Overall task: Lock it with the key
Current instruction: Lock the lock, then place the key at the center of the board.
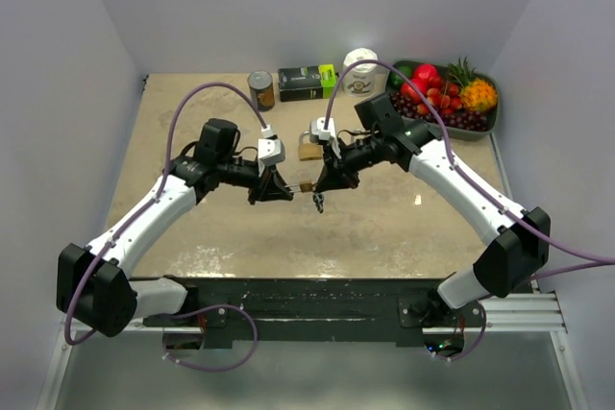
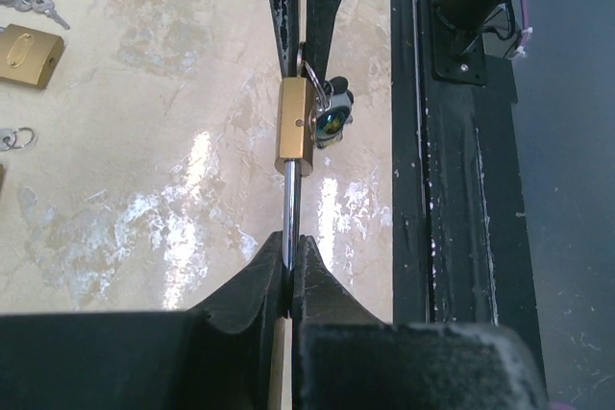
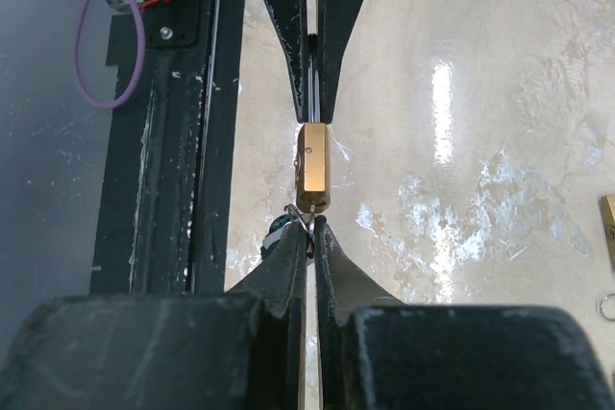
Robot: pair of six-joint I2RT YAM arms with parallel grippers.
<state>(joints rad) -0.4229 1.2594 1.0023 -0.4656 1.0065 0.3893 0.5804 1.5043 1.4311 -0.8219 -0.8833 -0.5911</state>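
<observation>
A small brass padlock (image 1: 306, 186) hangs in the air between my two grippers, above the table's middle. My left gripper (image 1: 281, 190) is shut on its steel shackle (image 2: 290, 204); the lock body (image 2: 294, 128) shows edge-on in the left wrist view, just beyond my left gripper (image 2: 291, 242). My right gripper (image 1: 321, 186) is shut on the key (image 3: 307, 222), which sits in the bottom of the padlock (image 3: 312, 168). The key's ring and a dark tag (image 2: 330, 122) hang beside the lock. In the right wrist view my right gripper (image 3: 310, 229) is just short of the lock's underside.
A second brass padlock (image 1: 309, 151) lies on the table behind the grippers, with loose keys (image 2: 34, 5) near it. A can (image 1: 260, 88), a dark box (image 1: 307, 83), a white jar (image 1: 359, 70) and a fruit tray (image 1: 488, 124) stand along the back. The black base rail (image 1: 317, 300) runs along the near edge.
</observation>
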